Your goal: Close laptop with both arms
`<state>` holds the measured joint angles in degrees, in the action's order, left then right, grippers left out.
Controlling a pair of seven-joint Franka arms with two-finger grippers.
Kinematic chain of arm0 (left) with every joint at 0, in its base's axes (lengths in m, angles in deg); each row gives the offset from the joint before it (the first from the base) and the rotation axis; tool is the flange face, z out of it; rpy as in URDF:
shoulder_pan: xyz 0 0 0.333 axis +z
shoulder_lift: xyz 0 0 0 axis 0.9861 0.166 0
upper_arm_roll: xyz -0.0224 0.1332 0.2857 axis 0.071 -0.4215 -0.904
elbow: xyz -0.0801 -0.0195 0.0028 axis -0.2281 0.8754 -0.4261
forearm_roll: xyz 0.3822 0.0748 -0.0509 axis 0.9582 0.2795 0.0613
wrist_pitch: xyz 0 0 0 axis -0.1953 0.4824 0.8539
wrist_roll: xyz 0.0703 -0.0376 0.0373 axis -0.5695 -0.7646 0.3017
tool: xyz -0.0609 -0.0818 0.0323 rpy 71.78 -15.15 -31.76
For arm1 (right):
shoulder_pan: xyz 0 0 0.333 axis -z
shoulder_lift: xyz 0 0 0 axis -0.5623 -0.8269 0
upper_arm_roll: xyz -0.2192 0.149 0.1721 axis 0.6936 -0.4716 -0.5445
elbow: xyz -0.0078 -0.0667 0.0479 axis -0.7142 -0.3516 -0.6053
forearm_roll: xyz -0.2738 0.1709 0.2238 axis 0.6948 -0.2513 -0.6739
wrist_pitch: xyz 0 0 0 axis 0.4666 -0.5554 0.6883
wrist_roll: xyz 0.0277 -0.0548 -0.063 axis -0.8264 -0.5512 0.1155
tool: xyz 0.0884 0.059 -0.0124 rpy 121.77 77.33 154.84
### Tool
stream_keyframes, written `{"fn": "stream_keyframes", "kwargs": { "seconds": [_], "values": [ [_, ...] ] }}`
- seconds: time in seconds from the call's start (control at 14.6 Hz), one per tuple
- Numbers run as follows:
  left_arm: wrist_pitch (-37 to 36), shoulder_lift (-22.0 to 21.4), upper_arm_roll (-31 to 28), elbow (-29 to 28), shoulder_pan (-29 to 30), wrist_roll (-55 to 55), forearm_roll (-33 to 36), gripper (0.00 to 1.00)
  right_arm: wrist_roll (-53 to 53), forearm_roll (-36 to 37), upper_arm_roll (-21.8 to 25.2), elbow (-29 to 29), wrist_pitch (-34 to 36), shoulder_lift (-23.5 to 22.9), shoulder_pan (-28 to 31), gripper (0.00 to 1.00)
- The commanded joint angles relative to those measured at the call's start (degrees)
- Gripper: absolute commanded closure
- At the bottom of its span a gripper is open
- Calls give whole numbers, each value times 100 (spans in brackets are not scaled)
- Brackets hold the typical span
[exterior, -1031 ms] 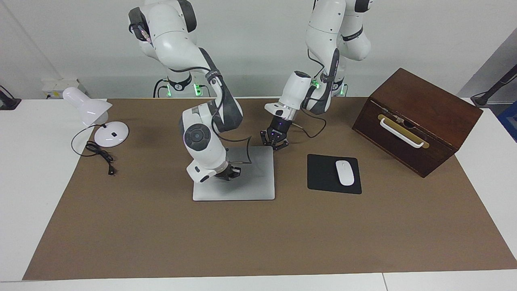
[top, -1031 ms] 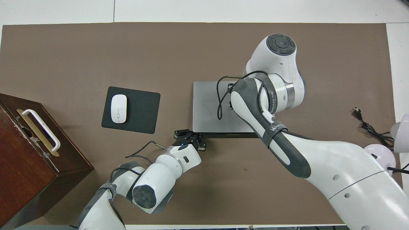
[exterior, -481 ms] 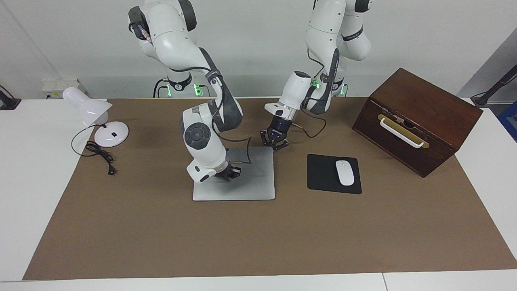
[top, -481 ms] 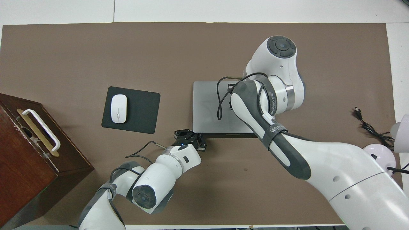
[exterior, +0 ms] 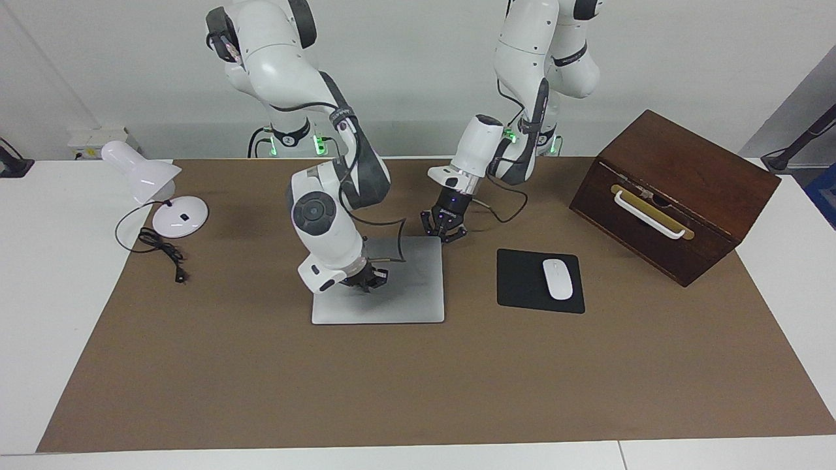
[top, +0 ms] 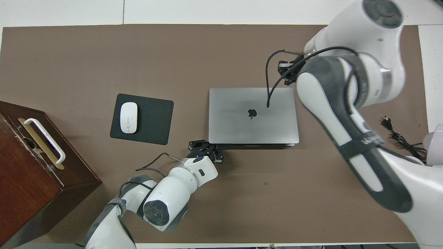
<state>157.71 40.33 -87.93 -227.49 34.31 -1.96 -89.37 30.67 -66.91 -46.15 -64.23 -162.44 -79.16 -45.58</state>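
Note:
The silver-grey laptop (exterior: 411, 297) lies shut and flat on the brown mat, its lid with the dark apple logo facing up in the overhead view (top: 242, 128). My right gripper (exterior: 369, 281) hangs just over the lid in the facing view. In the overhead view it (top: 286, 71) shows raised off the lid, over the laptop's corner toward the right arm's end. My left gripper (exterior: 444, 232) is low beside the laptop's corner nearest the robots, toward the left arm's end, and also shows in the overhead view (top: 206, 149).
A black mouse pad (exterior: 519, 281) with a white mouse (exterior: 558, 279) lies beside the laptop toward the left arm's end. A dark wooden box (exterior: 679, 170) stands at that end. A white desk lamp (exterior: 147, 175) and its cord lie at the right arm's end.
The right arm has lifted from the laptop's lid, and the whole lid with its logo now shows from above. The left arm has not moved.

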Motion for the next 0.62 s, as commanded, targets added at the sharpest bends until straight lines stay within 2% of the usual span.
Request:
{"fn": "stream_keyframes", "kwargs": {
  "seconds": [0.0,0.21,0.34,0.41,0.55],
  "values": [
    [58,220,-84,53,-10,-124,1,100,412,205,5,411,419,289,397,100],
    [49,115,-84,44,-1,-177,1,100,1843,515,14,420,744,641,985,100],
    [40,62,-84,0,8,-239,1,100,2320,532,5,420,789,887,1390,98],
    [40,36,-76,-26,34,-239,1,100,2496,550,5,403,824,967,1496,75],
    [40,-17,-76,-70,43,-257,1,100,2639,550,5,394,1113,1011,1672,44]
  ]
}}
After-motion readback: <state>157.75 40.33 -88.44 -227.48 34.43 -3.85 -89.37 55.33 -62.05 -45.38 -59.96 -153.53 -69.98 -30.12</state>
